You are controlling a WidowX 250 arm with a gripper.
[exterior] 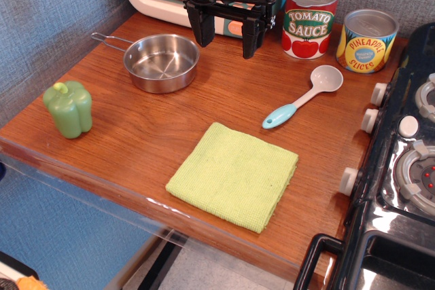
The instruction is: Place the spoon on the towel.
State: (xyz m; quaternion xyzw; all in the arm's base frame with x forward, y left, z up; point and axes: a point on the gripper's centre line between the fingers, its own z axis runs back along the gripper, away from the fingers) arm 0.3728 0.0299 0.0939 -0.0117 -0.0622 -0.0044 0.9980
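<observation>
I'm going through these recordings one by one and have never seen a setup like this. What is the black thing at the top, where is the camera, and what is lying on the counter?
There is one picture, taken from in front and above, looking down on a wooden counter of a toy kitchen. The black thing is the robot's gripper, the part that grasps. Its two fingers point down, spread apart, and hold nothing.

On the counter lie the spoon, grey bowl and light blue handle, and nearer the camera the lime-green towel. The two are apart. Also there: a steel pan, a green toy pepper, a tomato sauce can and a pineapple slices can. A toy stove sits at the right edge.
</observation>
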